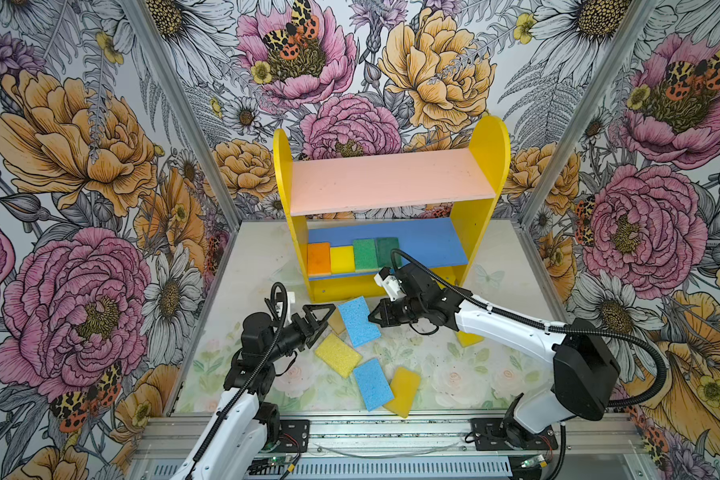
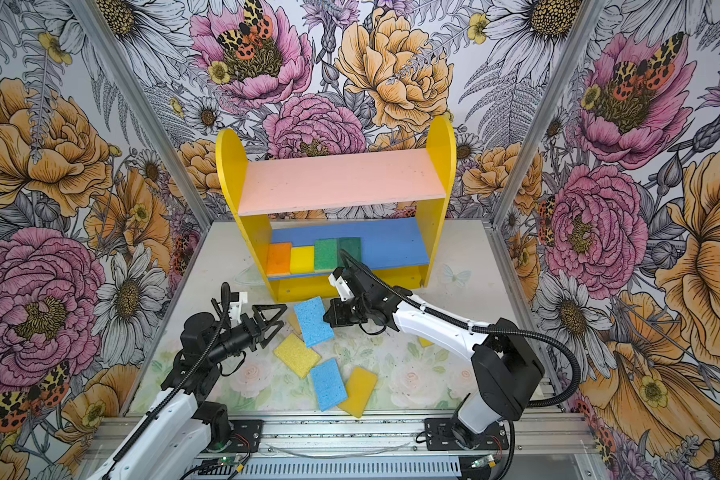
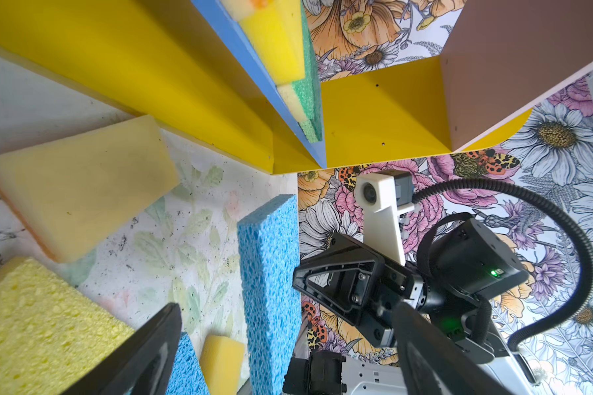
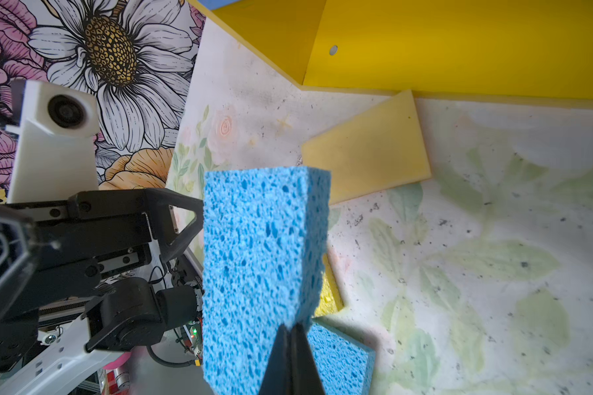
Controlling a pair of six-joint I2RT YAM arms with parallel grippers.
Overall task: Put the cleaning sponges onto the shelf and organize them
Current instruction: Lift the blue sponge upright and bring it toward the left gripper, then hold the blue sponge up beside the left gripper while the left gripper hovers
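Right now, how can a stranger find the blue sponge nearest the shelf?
Find the yellow shelf at the back. Just before its base is a light blue sponge. Unlike the other blue sponge near the front, the right hand pinches its edge.

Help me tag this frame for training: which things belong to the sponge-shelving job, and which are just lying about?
Job:
shelf; on its blue board, orange sponge, shelved yellow sponge, two green sponges; held blue sponge in the shut right gripper; open left gripper; on the table, loose blue sponge and four loose yellow sponges.

Just there:
floral walls; aluminium front rail.
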